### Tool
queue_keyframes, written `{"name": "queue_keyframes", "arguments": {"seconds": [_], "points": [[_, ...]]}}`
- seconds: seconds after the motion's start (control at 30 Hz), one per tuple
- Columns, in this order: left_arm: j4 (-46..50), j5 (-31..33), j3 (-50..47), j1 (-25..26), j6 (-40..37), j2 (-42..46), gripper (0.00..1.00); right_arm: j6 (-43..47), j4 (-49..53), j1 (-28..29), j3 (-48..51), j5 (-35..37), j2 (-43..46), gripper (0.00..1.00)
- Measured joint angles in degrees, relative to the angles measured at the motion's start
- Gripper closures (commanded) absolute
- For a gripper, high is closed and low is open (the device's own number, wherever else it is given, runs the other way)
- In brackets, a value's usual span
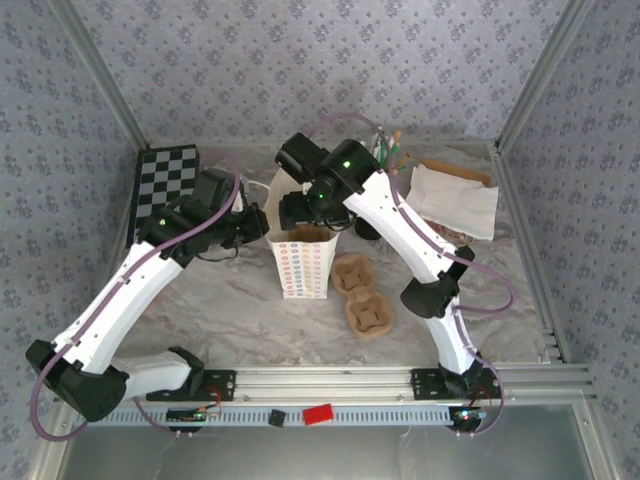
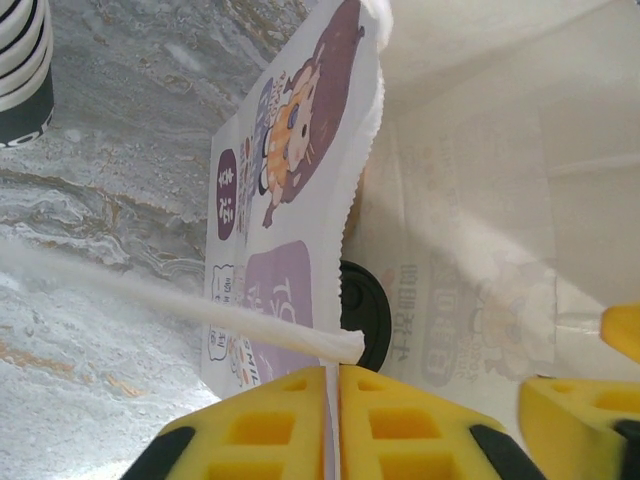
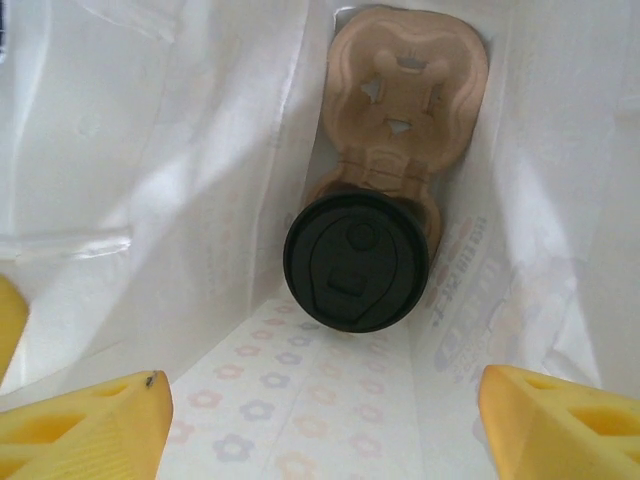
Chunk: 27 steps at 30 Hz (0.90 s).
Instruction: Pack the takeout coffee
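Note:
The takeout coffee (image 3: pixel 357 260), seen from above by its round black lid, stands in a brown cardboard carrier (image 3: pixel 405 90) at the bottom of the white paper bag (image 1: pixel 300 262). My right gripper (image 3: pixel 320 430) hangs open over the bag's mouth, its yellow fingers wide apart and nothing between them. My left gripper (image 2: pixel 333 372) is shut on the bag's upper edge, a thin sheet of paper pinched between its pads. The lid (image 2: pixel 365 315) also peeks out past that edge. In the top view the left gripper (image 1: pixel 255 228) is at the bag's left rim and the right gripper (image 1: pixel 305 212) above its opening.
A second brown cardboard carrier (image 1: pixel 362 295) lies on the table right of the bag. A stack of striped cups (image 2: pixel 22 70) stands nearby. White folded paper (image 1: pixel 455 200) lies at the back right and a checkerboard (image 1: pixel 168 175) at the back left. The bag's twisted handle (image 2: pixel 200 310) crosses the left wrist view.

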<state>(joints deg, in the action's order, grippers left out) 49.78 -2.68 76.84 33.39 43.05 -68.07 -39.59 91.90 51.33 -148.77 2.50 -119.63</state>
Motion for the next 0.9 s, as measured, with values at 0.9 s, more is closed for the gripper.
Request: {"name": "queue_keyframes", "arguments": {"seconds": [0.9], "points": [[4.33, -0.92, 5.84, -0.02, -4.57, 2.47, 0.58, 1.95, -12.41, -4.74, 17.53, -4.52, 18.82, 0.22]]}}
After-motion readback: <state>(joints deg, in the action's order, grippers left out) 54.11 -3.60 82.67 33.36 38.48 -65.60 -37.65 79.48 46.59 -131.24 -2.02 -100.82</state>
